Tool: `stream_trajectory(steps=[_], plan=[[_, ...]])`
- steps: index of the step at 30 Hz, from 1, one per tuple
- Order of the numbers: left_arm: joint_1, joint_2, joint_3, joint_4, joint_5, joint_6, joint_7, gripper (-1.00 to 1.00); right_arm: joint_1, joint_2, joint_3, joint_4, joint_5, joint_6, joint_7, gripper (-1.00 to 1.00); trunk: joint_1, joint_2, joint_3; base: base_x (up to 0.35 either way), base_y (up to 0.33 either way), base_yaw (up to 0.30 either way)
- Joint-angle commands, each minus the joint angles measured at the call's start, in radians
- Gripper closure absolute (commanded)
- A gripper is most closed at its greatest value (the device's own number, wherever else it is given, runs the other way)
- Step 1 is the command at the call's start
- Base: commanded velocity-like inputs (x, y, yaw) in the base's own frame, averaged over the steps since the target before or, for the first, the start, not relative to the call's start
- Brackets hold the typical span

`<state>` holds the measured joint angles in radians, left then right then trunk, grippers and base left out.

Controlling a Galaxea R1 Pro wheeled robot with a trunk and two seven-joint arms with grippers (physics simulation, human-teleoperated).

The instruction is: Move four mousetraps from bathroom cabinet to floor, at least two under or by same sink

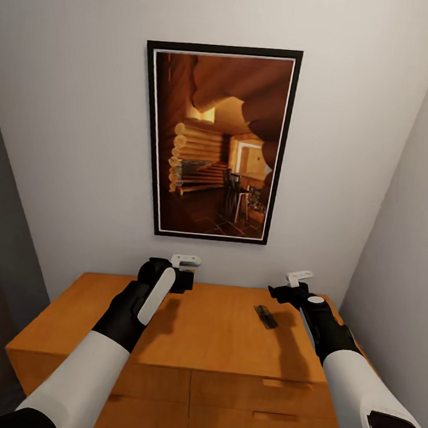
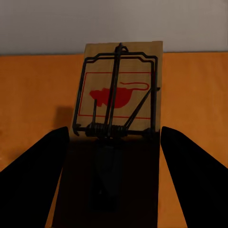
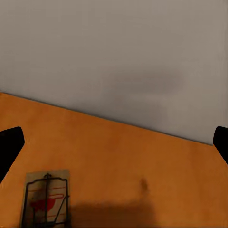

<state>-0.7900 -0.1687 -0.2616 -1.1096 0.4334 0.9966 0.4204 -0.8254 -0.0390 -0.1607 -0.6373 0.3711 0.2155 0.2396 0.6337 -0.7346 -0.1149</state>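
The cabinet (image 1: 198, 328) is a low orange-brown sideboard against a grey wall. One mousetrap (image 1: 266, 316) lies flat on its top toward the right, just left of my right gripper (image 1: 286, 292). In the right wrist view this mousetrap (image 3: 45, 202) shows a red mouse print, and the right gripper (image 3: 114, 147) stands open above it with its fingers (image 3: 9, 147) wide apart. Another mousetrap (image 2: 118, 95) is held above the cabinet's top. My left gripper (image 2: 114, 180) is closed on it, the dark fingers (image 2: 33, 180) on either side of the board. The left gripper (image 1: 182, 277) hovers over the top's back middle.
A large framed picture (image 1: 217, 143) of a log interior hangs on the wall above the cabinet. Drawer fronts (image 1: 258, 394) with slim handles face me. Grey walls close in on the left and right, leaving a narrow alcove.
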Motion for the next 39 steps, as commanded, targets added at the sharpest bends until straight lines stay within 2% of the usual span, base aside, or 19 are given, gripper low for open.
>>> stream_trajectory(steps=[1,18,23,31,39], plan=[[-0.001,0.0,-0.002,0.0,0.01,0.002,0.011,1.0,0.0,0.001,-0.005,-0.002,0.011,0.004,0.009,-1.0,0.0,-0.001,-0.002,0.0,-0.004,0.18],[-0.001,0.0,-0.002,-0.001,0.011,0.002,0.011,1.0,-0.001,0.001,-0.005,-0.002,0.011,0.004,0.009,-1.0,0.0,-0.001,-0.002,0.0,-0.001,0.25],[-0.001,0.0,-0.002,0.0,0.011,0.002,0.011,1.0,-0.001,0.001,-0.005,-0.003,0.009,0.003,0.009,-1.0,0.0,-0.001,-0.002,0.0,-0.031,0.028],[-0.001,0.0,-0.002,0.001,0.011,0.002,0.011,1.0,0.0,0.001,-0.005,-0.003,0.009,0.002,0.009,-1.0,0.0,-0.001,-0.002,0.0,-0.236,0.002],[-0.001,0.0,-0.002,0.001,0.011,0.002,0.011,1.0,0.0,0.001,-0.006,-0.004,0.009,-0.006,0.009,-1.0,0.0,-0.001,-0.002,0.0,-0.038,0.0]])
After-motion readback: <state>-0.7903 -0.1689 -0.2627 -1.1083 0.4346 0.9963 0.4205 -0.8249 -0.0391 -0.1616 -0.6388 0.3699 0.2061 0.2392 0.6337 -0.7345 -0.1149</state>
